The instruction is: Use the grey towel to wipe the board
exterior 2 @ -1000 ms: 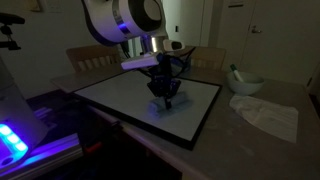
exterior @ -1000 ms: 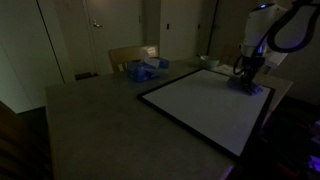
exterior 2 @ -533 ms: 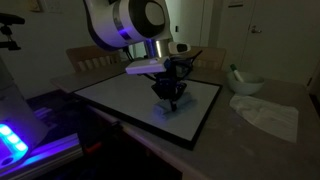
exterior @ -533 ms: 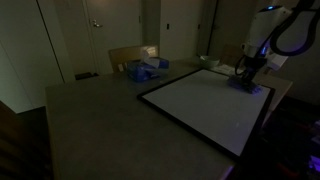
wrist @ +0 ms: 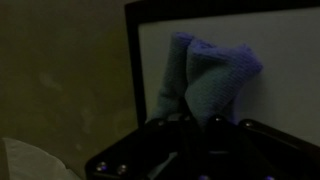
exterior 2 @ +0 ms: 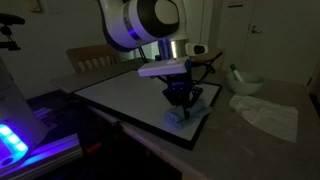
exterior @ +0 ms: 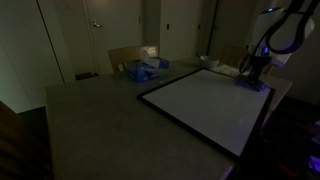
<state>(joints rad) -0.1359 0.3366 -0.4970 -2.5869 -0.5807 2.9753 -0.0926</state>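
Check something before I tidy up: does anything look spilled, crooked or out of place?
Nothing looks spilled or broken. The one untidy thing is a crumpled pale cloth lying loose on the table beside the board. The gripper is shut on the grey towel near the board's frame.

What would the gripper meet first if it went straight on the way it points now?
The gripper points down at the board, shut on the grey towel. The towel comes first, with the board right under it near the frame. It looks pressed on, though the dim light leaves contact uncertain.
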